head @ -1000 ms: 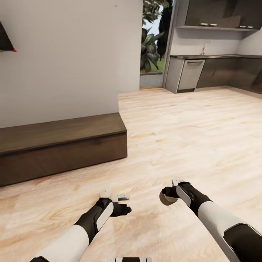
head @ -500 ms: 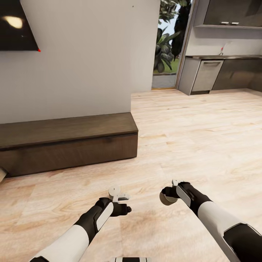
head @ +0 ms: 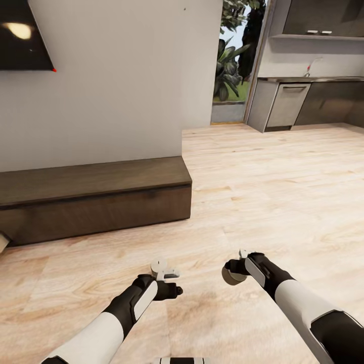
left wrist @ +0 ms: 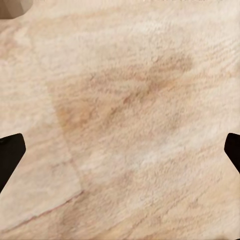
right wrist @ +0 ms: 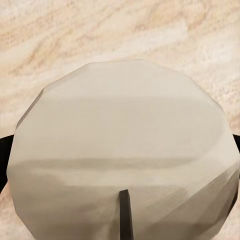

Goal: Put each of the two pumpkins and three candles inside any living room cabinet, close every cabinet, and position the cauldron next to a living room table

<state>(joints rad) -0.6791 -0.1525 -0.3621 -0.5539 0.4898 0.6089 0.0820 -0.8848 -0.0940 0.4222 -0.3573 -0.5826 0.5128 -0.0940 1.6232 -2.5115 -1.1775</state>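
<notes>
R claw (head: 233,273) grips a candle (right wrist: 122,155) over the wood floor (head: 283,192); L claw (head: 169,283) spread wide, nothing in it; cabinet (head: 96,202) closed.

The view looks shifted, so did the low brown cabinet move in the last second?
No. The cabinet still ends just past the corner of the wall. Wall and doorway shifted rightward with it, so the camera turned.
</notes>
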